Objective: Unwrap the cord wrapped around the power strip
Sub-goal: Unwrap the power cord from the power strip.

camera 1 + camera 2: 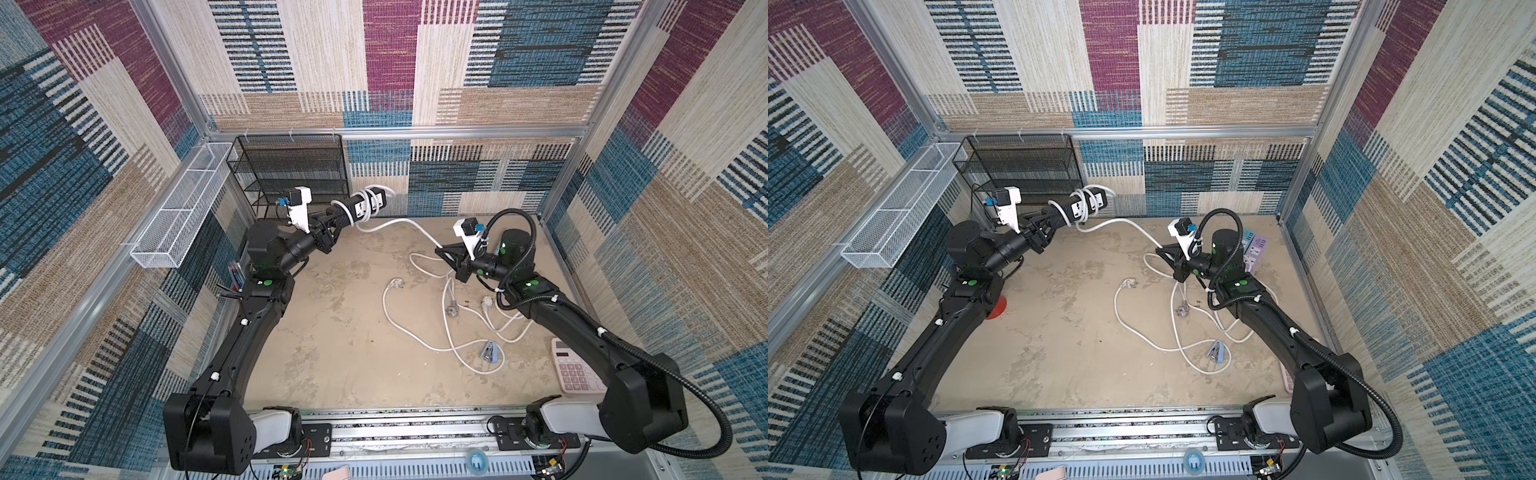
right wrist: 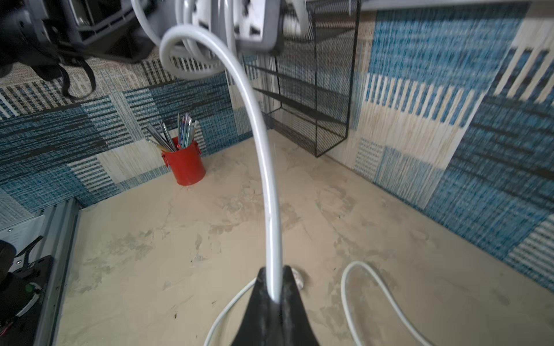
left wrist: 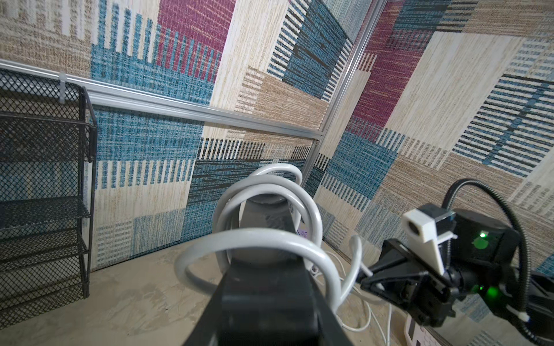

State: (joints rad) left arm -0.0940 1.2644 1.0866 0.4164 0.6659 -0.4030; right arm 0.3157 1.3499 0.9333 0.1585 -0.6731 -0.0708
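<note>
The black power strip (image 1: 365,204) with white sockets hangs in the air near the back wall. My left gripper (image 1: 337,211) is shut on its near end. A white cord (image 1: 360,195) still coils round it in a few loose loops. From the strip the cord (image 1: 409,224) sags down to my right gripper (image 1: 439,249), which is shut on it well above the table. In the right wrist view the cord (image 2: 263,167) rises from the closed right gripper (image 2: 274,289) up to the strip (image 2: 254,27). In the left wrist view the loops (image 3: 269,236) ring the strip (image 3: 263,287).
Loose white cord (image 1: 415,332) and plugs lie tangled on the table's right half, with a blue-grey clip (image 1: 488,350). A pink calculator (image 1: 575,370) sits at the right edge. A black mesh shelf (image 1: 291,170), a white wire basket (image 1: 183,208) and a red pencil cup (image 2: 186,164) line the back and left.
</note>
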